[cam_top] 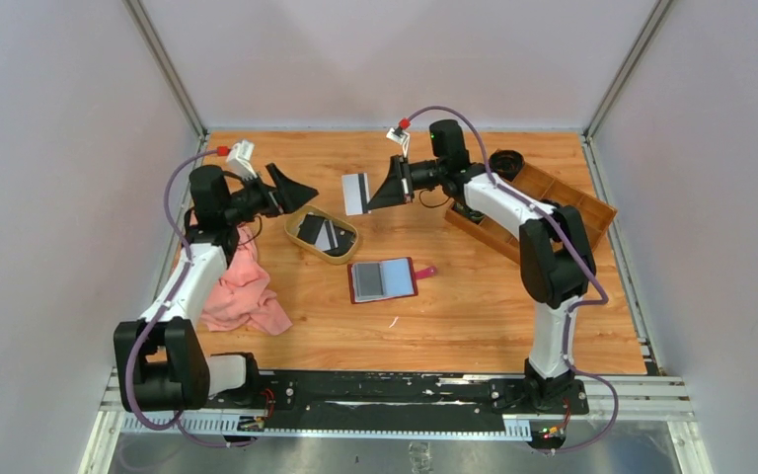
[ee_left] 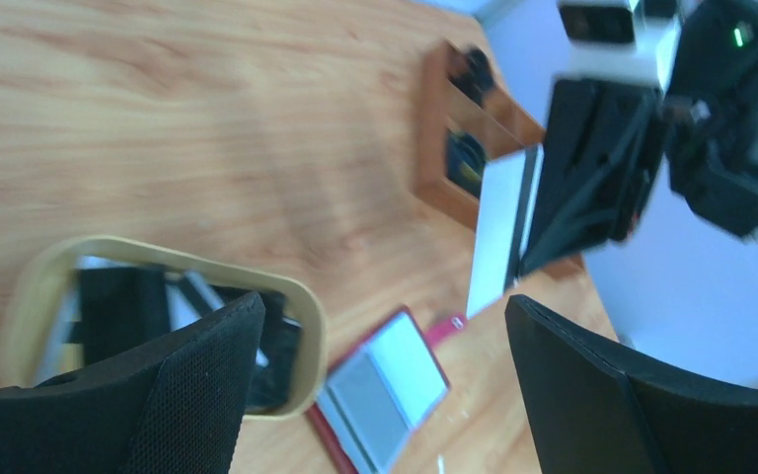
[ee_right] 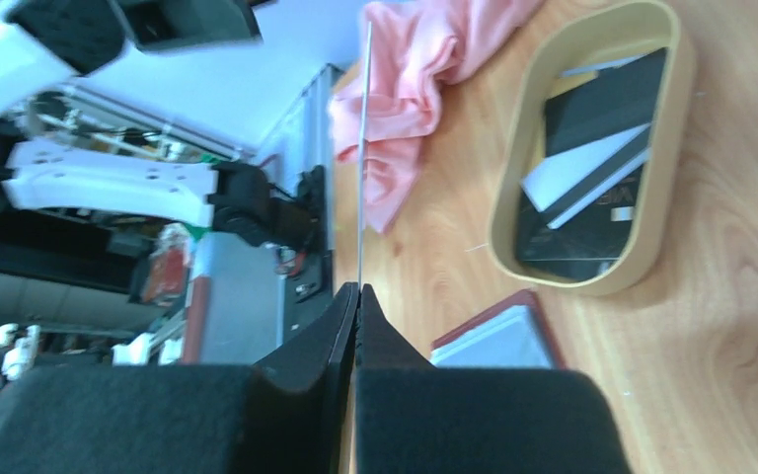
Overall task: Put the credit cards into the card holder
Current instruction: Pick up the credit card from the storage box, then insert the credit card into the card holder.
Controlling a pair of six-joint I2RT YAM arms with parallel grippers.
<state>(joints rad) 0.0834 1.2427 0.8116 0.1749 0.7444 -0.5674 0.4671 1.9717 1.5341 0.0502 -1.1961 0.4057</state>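
My right gripper [cam_top: 373,195] is shut on a white credit card [cam_top: 356,194] with a dark stripe, held upright above the table. In the right wrist view this card [ee_right: 363,148] shows edge-on, rising from the pinched tips [ee_right: 357,291]. My left gripper [cam_top: 296,188] hangs open a short way to the card's left, with nothing between its fingers [ee_left: 178,385]. The left wrist view shows the same card [ee_left: 498,232] ahead. The dark red card holder [cam_top: 383,280] lies open on the table, grey pockets up. More credit cards [cam_top: 326,233], black and white, lie in an oval tan dish [cam_top: 301,219].
A pink cloth [cam_top: 242,286] lies crumpled by the left arm. A brown wooden compartment tray [cam_top: 572,197] sits at the back right under the right arm, with a black round object [cam_top: 505,161] beside it. Walls close in the table on three sides.
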